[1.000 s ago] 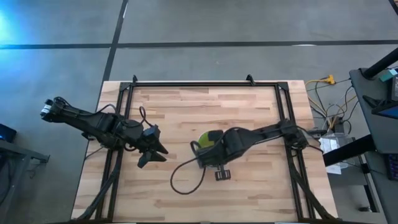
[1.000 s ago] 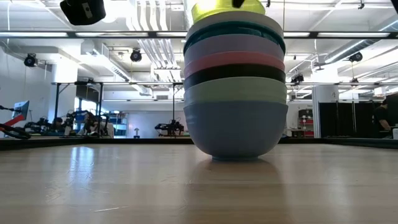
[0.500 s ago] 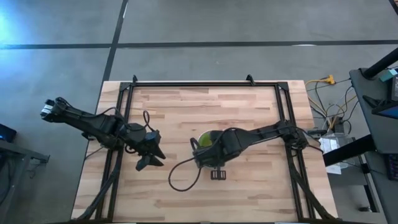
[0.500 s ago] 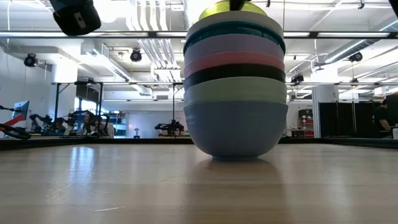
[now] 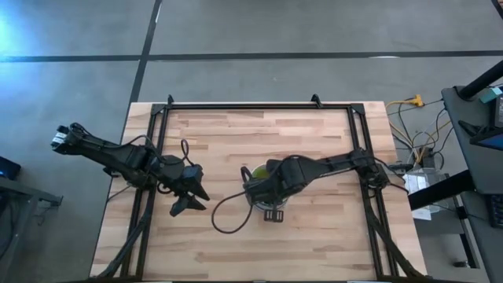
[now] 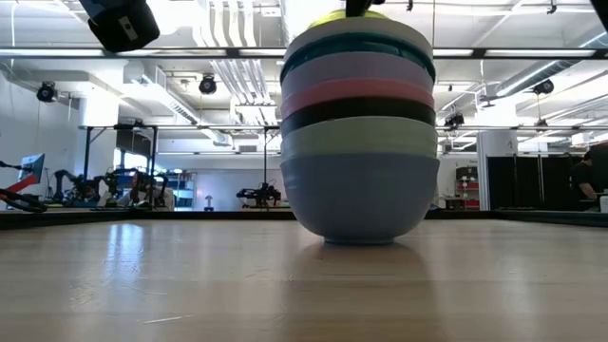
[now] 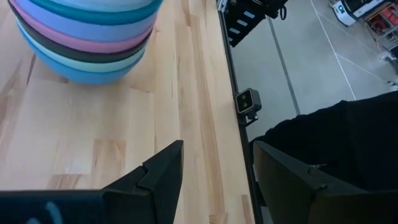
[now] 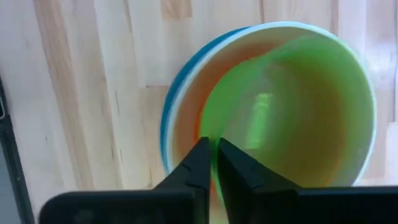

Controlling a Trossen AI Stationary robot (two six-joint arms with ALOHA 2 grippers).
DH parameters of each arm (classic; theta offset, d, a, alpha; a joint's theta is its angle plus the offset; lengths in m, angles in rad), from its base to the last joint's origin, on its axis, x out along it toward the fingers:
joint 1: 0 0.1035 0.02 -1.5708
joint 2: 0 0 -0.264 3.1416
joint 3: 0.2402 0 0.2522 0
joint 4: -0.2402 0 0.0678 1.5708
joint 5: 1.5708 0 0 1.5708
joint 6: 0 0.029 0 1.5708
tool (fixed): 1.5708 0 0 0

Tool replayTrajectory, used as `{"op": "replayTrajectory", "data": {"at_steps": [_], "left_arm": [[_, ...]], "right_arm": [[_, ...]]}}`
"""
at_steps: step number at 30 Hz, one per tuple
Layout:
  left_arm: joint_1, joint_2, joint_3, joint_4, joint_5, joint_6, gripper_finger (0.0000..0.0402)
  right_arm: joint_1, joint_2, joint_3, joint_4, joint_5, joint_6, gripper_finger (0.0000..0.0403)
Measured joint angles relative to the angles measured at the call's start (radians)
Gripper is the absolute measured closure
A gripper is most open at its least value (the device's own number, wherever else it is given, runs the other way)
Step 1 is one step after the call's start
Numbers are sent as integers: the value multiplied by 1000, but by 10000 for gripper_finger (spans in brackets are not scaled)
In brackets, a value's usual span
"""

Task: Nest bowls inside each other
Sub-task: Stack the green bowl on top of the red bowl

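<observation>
A stack of nested bowls (image 6: 359, 142) stands on its blue bottom bowl at the table's middle. Above the blue come mint green, black, pink, lavender, teal and white. The lime green bowl (image 8: 292, 112) lies tilted in the top of the stack, with an orange-red inner wall (image 8: 186, 127) showing around it. My right gripper (image 8: 214, 152) is above the stack (image 5: 259, 177), shut on the lime bowl. My left gripper (image 7: 217, 180) hangs open above the table, left of the stack (image 7: 87, 37), touching nothing. My right gripper pinches the lime green bowl's rim (image 8: 216, 138) between its two fingers, one inside the bowl and one outside. The fingers come from above, pointing down. The bowl sits tilted within the white bowl's rim (image 8: 180, 93); whether it rests there I cannot tell.
A black frame (image 5: 236, 105) runs along the table's far edge and both sides. A black cable (image 5: 228, 216) loops over the table near the stack. Bare wood (image 5: 314, 236) lies toward the near edge. The left gripper (image 5: 189, 196) hovers left of the stack.
My right gripper has moved down and slightly toward the table's left and far edges, staying shut on the lime green bowl. The bowl has sunk from well above the white bowl's rim into the top of the stack; only a sliver shows in the low view.
</observation>
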Motion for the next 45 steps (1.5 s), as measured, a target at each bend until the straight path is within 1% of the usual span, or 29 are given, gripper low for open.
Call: {"op": "replayTrajectory", "data": {"at_steps": [6,10,12,18,21,24,30,33,35,36,39,41,43,45], "left_arm": [[0,0,0,0,0,1,224],[0,0,0,0,0,1,224],[0,0,0,0,0,1,224],[0,-1,0,0,9,1,224],[0,0,0,0,10,1,224],[0,0,0,-1,10,0,224],[0,0,0,-1,10,-3,224],[0,0,0,4,10,-4,224],[1,0,0,26,10,-3,224],[1,1,0,42,7,-2,224],[1,9,0,141,-30,22,224],[3,19,0,231,-49,54,224],[12,36,0,328,-72,88,224],[29,67,0,436,-87,118,224]], "right_arm": [[17,0,0,0,73,-4,393],[22,3,-2,-1,68,-5,394],[22,7,-6,1,61,-7,394],[20,7,-47,-1,-30,1,394],[22,8,-69,0,-57,13,391],[23,7,-73,-1,-61,38,374],[23,-17,-49,4,-60,60,310],[23,-39,-20,4,-49,95,287],[32,-65,-11,12,23,151,282],[40,-85,-12,24,76,173,282],[88,-161,-44,92,288,244,289],[126,-215,-99,146,397,302,297],[168,-270,-187,193,469,383,306],[206,-329,-303,258,531,483,314]]}}
